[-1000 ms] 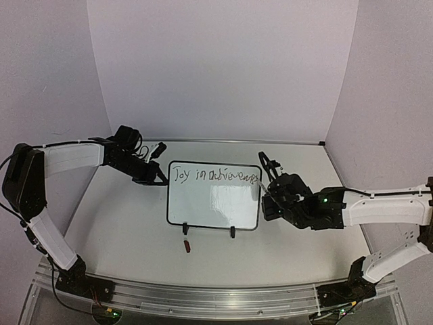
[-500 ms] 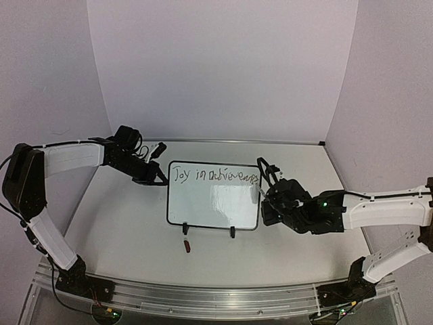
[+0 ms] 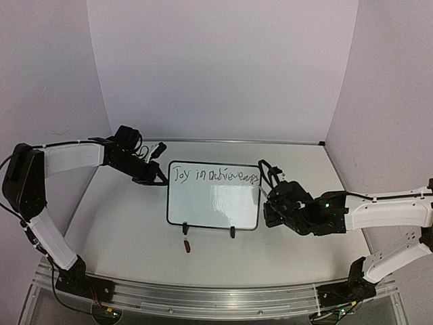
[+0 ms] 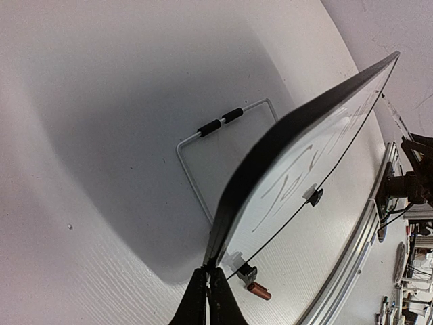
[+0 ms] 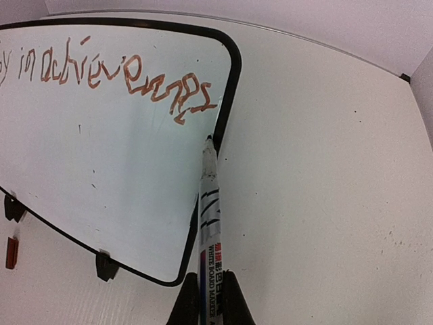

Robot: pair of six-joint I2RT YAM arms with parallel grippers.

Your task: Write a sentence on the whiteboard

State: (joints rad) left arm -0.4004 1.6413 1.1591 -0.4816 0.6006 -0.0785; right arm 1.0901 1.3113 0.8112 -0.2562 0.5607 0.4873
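1. Black fingers of the right end effector (image 5: 210, 298) are clenched on a whiteboard marker (image 5: 208, 223). It points away from the wrist, with its tip at the right frame of the whiteboard (image 5: 101, 149).
2. That tip sits just below the last reddish-brown scrawl of the writing (image 5: 162, 88), which runs left to right along the board's far edge.
3. We judge that line is out of room. Bare white lies to the left and nearer, so a further stroke would need the right arm, the closer one, to carry the tip leftward along the board's long axis.
4. On the far left, the left end effector (image 4: 208, 298) is pinched onto the board's corner, steadying it.
5. We see the board standing tilted mid-counter (image 3: 122, 223) on two clip feet, with a small brown piece (image 3: 187, 246) lying just nearer than it.
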